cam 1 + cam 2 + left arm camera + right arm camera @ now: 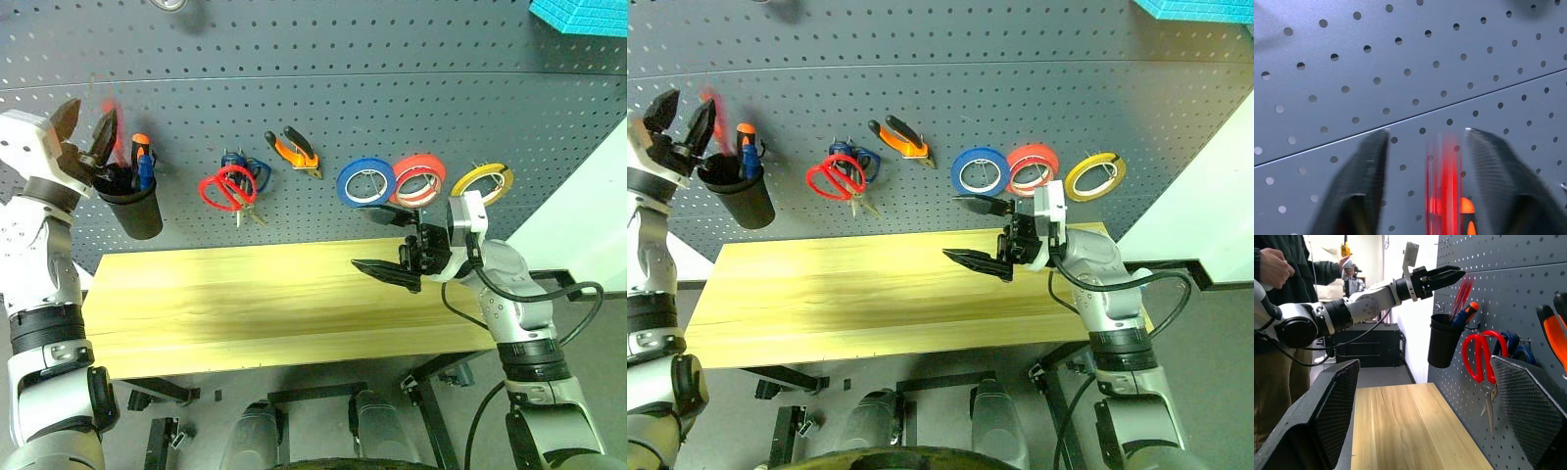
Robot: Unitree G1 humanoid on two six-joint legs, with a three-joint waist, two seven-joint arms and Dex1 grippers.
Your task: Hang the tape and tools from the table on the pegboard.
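My left gripper (88,122) is open at the pegboard (343,88), just above a black cup (132,206) hung there. A blurred red-handled screwdriver (1449,186) stands free between its fingers, its lower end in the cup. The red-handled scissors (227,188), the orange-and-black pliers (294,152) and a red tape ring (419,178) hang on the board. My right gripper (372,242) hovers open and empty over the right part of the wooden table (245,304).
An orange-and-blue screwdriver (142,157) sits in the cup. Blue scissors (253,171) hang behind the red ones. Blue (364,182) and yellow (482,181) tape rolls flank the red ring. A person (1283,264) stands beyond the table's left end.
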